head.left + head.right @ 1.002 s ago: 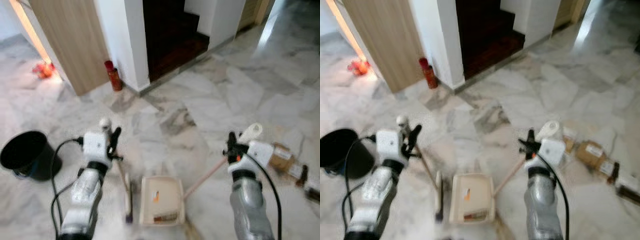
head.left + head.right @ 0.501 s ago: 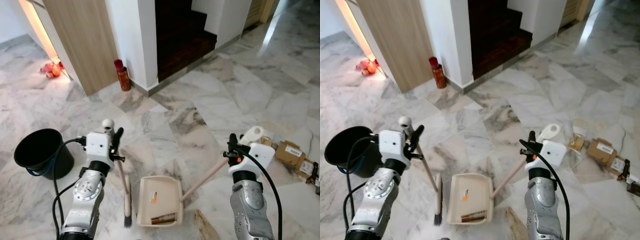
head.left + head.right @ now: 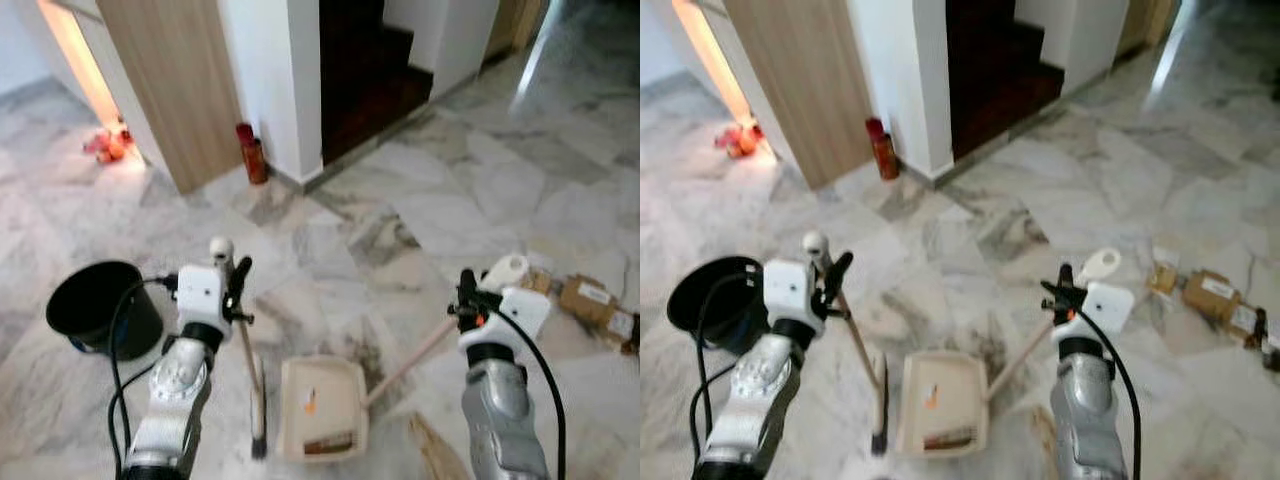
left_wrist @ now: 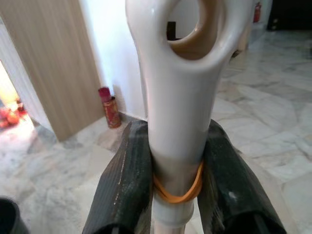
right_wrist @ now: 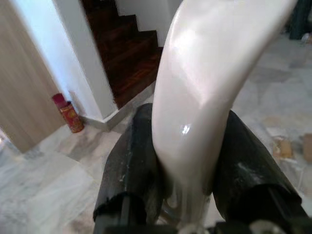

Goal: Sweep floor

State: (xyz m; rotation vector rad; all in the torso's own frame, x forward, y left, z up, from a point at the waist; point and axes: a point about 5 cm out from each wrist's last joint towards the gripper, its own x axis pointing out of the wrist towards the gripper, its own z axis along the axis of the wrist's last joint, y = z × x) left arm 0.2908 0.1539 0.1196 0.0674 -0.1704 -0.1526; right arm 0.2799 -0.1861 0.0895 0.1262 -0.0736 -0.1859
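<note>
My left gripper (image 3: 237,289) is shut on the cream handle of a short broom (image 4: 180,97), whose dark bristles (image 3: 258,442) rest on the marble floor. An orange rubber band rings the handle between the black fingers (image 4: 127,180). My right gripper (image 3: 467,300) is shut on the long cream handle (image 5: 202,92) of a cream dustpan (image 3: 318,408). The pan lies flat on the floor between my arms, just right of the broom head, with a little brown debris (image 3: 322,443) at its near end.
A black bucket (image 3: 100,305) stands on the floor to my left. Cardboard scraps (image 3: 592,300) lie at the right, and a brown patch (image 3: 432,452) marks the floor near the pan. Ahead are a wooden panel (image 3: 165,80), a red can (image 3: 252,153) and dark stairs (image 3: 370,60).
The whole picture has shifted and blurred as the camera moved. Both grippers keep their hold, and broom and dustpan sit the same between my arms.
</note>
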